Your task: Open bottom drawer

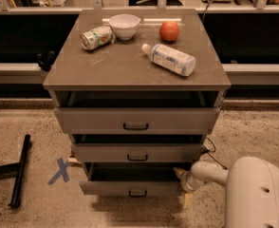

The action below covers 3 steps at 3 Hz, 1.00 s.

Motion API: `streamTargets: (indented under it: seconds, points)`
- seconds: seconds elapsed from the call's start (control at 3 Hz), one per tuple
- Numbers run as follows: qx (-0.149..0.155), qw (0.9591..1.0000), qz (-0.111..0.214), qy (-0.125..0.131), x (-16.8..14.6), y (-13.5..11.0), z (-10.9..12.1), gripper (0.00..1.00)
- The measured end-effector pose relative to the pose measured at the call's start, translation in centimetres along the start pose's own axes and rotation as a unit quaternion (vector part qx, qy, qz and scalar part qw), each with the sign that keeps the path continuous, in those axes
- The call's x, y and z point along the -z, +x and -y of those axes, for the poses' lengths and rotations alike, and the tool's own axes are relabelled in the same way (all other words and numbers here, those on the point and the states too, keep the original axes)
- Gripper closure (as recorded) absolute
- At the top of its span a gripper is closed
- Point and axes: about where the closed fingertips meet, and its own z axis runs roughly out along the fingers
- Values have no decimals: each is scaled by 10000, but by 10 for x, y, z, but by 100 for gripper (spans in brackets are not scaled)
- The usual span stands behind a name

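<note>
The bottom drawer (130, 188) is the lowest of three grey-beige drawers, with a small black bar handle (137, 193). It stands pulled out a little, with a dark gap above its front. The middle drawer (137, 153) and the top drawer (135, 120) also stand slightly out. My gripper (183, 184) is at the right end of the bottom drawer's front, low by the floor, on the end of my white arm (210, 172).
On the cabinet top (106, 65) lie a tipped can (97, 36), a white bowl (124, 26), an orange fruit (169, 31) and a plastic bottle (169, 59) on its side. A black stand (17, 170) and a blue X mark (60, 170) are on the floor at left.
</note>
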Motion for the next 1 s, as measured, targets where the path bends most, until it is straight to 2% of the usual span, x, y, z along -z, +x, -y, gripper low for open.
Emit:
streamTargets:
  seconds: [0.33, 0.67, 1.0]
  points:
    - [19, 9996, 19, -264, -9, -3, -12, 0]
    - [-29, 9989, 20, -477, -16, -1, -27, 18]
    - [-66, 9983, -69, -581, -14, 1, -41, 41]
